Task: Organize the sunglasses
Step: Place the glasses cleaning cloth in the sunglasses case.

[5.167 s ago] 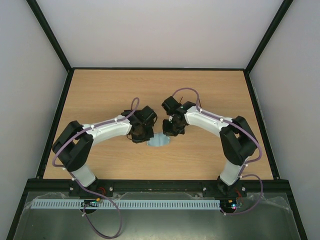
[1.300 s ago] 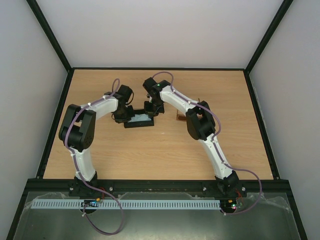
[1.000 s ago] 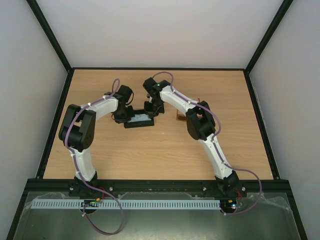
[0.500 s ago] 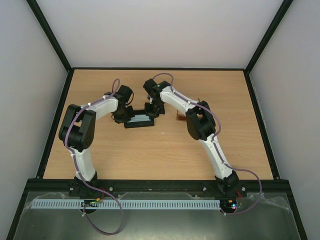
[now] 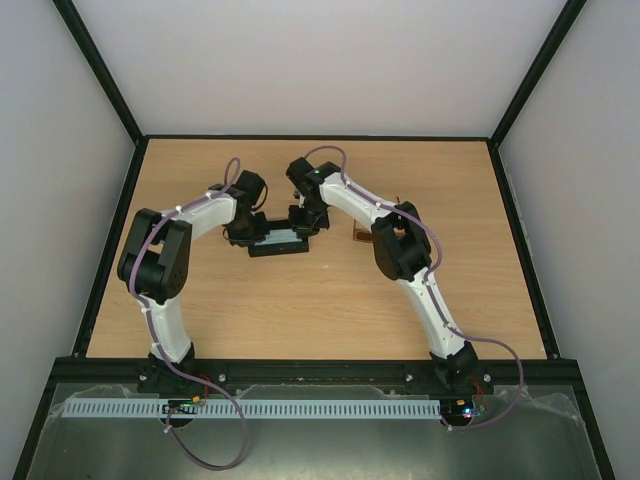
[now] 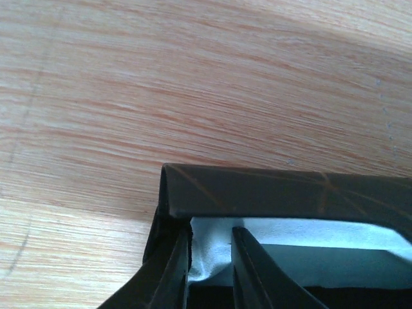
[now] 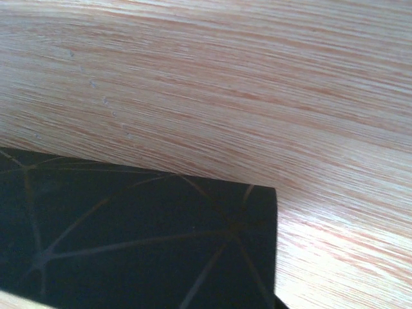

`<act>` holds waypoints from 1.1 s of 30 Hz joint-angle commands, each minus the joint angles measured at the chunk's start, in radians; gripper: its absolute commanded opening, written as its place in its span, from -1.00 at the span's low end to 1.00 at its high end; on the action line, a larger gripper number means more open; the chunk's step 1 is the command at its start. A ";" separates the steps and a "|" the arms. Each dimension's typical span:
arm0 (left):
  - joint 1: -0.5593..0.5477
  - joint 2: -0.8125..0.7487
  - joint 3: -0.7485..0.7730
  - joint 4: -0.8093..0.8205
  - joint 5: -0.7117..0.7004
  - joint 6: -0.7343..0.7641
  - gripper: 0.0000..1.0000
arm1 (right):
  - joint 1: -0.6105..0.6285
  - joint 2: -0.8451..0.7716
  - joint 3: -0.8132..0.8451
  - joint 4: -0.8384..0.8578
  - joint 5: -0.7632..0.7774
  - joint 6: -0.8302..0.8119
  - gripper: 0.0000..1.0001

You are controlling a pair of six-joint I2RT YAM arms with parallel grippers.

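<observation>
The black oblong case [image 5: 278,247] lies open at mid-table with the light blue cloth [image 5: 283,237] inside. My left gripper [image 5: 248,232] is at its left end. In the left wrist view its gripper [image 6: 211,277] reaches into the case [image 6: 283,193], nearly closed with the puckered cloth [image 6: 212,248] between the fingers. My right gripper [image 5: 306,222] is at the case's right end. The right wrist view shows the black lid [image 7: 129,244] with thin gold lines, and its fingers are hidden. The sunglasses [image 5: 360,236] lie to the right, partly hidden behind the right arm.
The wooden table [image 5: 320,300] is walled by a black frame [image 5: 320,137] with pale walls behind it. The right arm's elbow [image 5: 398,245] hangs just right of the sunglasses.
Since 5.2 s ago both arms left the table's middle for the case farther back, and the cloth now lies inside it. Over the last second, slightly less cloth shows; the arms barely moved.
</observation>
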State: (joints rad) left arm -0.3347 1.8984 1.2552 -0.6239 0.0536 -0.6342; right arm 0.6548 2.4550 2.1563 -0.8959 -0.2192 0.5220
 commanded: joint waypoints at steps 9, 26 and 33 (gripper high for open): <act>0.009 -0.064 0.039 -0.075 -0.032 -0.021 -0.38 | -0.001 -0.072 0.017 -0.077 0.027 -0.013 -0.69; 0.009 -0.186 0.142 -0.198 -0.024 -0.046 0.16 | -0.009 -0.277 -0.031 -0.122 0.063 0.004 -0.24; 0.009 -0.313 0.205 -0.322 0.065 -0.028 0.52 | -0.084 -0.562 -0.304 -0.125 0.072 0.008 -0.07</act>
State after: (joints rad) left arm -0.3305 1.6821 1.4292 -0.8318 0.0502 -0.6727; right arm 0.6250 2.0296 1.9594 -0.9409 -0.1638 0.5289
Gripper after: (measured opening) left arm 0.705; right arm 0.444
